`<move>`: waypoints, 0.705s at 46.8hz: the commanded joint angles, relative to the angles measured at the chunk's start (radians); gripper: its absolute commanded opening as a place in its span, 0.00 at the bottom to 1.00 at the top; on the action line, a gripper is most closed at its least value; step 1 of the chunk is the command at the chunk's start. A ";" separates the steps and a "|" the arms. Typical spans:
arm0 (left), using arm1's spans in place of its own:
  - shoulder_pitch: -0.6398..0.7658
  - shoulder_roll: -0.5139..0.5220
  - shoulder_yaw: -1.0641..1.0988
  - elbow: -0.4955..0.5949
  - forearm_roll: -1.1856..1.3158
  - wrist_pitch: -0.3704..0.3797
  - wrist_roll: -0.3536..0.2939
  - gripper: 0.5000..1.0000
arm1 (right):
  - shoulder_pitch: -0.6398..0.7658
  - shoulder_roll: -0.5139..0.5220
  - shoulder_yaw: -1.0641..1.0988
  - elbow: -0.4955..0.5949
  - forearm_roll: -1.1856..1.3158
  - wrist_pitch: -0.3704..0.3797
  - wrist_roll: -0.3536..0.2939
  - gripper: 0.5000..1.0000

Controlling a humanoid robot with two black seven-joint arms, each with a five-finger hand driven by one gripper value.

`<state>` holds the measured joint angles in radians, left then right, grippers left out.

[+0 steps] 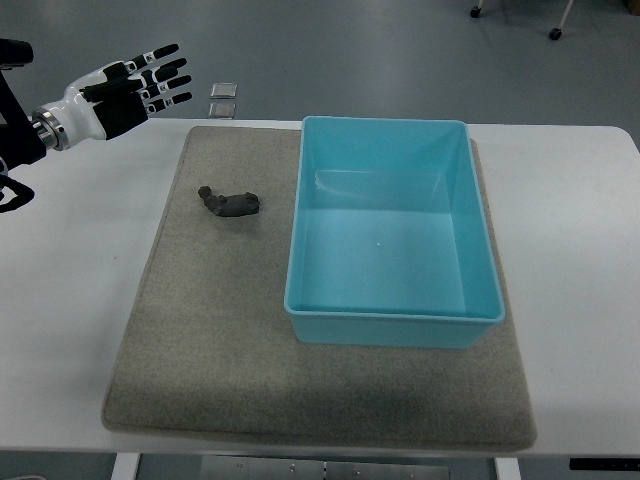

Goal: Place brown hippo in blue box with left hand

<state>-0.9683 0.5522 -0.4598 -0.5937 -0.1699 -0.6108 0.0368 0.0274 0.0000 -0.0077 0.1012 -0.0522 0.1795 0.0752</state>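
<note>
A small dark brown hippo (231,202) lies on the grey mat (200,330), just left of the blue box (394,318). The box is open-topped and holds nothing. My left hand (150,82) hovers at the upper left, over the table's far left corner, up and to the left of the hippo and well apart from it. Its fingers are stretched out flat and hold nothing. The right arm does not show.
The mat lies on a white table (575,250). Two small square plates (223,98) lie on the floor beyond the table's far edge. Chair wheels (555,33) show at the top right.
</note>
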 commanded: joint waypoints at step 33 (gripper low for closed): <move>-0.007 0.006 0.007 0.018 0.006 0.000 -0.017 1.00 | 0.000 0.000 0.000 0.000 0.000 0.000 0.000 0.87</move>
<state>-0.9759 0.5572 -0.4529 -0.5758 -0.1665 -0.6109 0.0209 0.0274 0.0000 -0.0077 0.1013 -0.0521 0.1795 0.0752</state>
